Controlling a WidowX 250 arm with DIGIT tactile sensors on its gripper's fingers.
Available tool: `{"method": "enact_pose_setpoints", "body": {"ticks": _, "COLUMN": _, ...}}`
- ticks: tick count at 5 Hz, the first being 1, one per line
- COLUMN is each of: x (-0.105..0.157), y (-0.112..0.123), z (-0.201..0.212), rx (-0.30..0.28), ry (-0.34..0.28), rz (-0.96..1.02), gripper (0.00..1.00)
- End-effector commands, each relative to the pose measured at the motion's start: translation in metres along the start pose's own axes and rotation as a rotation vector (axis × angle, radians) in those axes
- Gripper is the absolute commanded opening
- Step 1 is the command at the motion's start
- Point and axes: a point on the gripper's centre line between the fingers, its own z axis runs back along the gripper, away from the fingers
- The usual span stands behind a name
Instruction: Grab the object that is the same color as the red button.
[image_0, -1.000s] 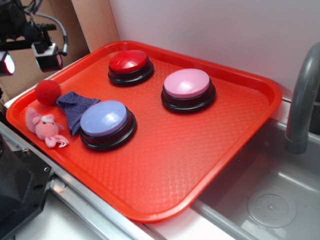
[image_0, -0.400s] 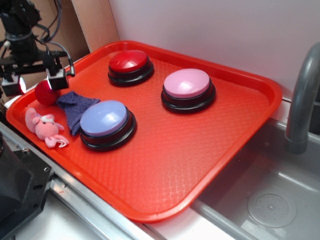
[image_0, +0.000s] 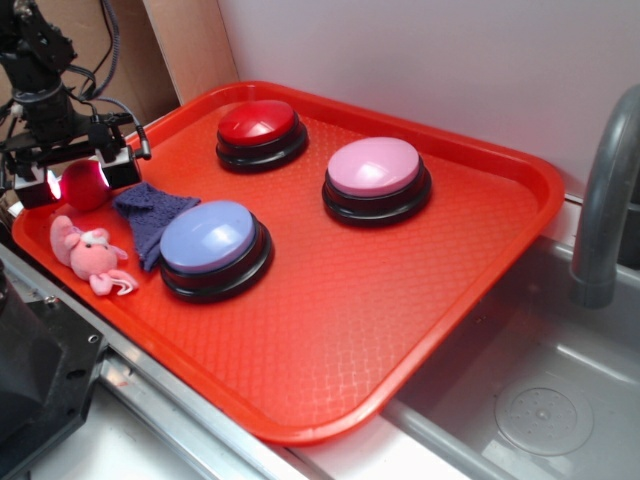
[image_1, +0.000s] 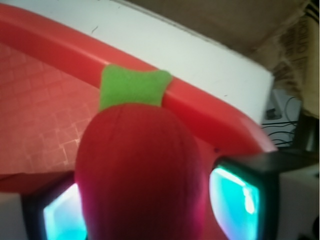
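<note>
Gripper (image_0: 72, 178) at tray's (image_0: 430, 330) far left corner; fingertips hidden behind finger blocks, contact unreadable. Red ball (image_0: 84, 186) sits between fingers (image_0: 122, 168), on tray just left of blue cloth (image_0: 150, 216). Wrist view: ball (image_1: 142, 175) fills gap, green patch on top, blurred. Jaws wide-ish; grip state: cannot tell. Red button (image_0: 259, 124) well apart.

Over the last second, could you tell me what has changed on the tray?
The gripper came down from above the tray's far-left corner, and its fingers now sit on either side of the red ball; a firm grip isn't visible. The ball shifted slightly left; the cloth, plush toy and three buttons stayed put.
</note>
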Motion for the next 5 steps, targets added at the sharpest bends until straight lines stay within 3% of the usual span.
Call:
{"method": "enact_pose_setpoints", "body": {"ticks": 1, "x": 0.003, "y": 0.006, "z": 0.010, "rx": -0.028, "ry": -0.044, "rz": -0.004, "gripper": 0.00}}
{"method": "enact_pose_setpoints", "body": {"ticks": 3, "x": 0.001, "y": -0.021, "z": 0.055, "rx": -0.059, "ry": -0.079, "rz": -0.159, "gripper": 0.00}}
{"method": "enact_pose_setpoints", "body": {"ticks": 4, "x": -0.013, "y": -0.050, "z": 0.095, "rx": -0.085, "ry": -0.019, "rz": -0.292, "gripper": 0.00}}
{"method": "enact_pose_setpoints", "body": {"ticks": 5, "x": -0.038, "y": -0.069, "z": 0.126, "rx": -0.138, "ry": -0.025, "rz": -0.408, "gripper": 0.00}}
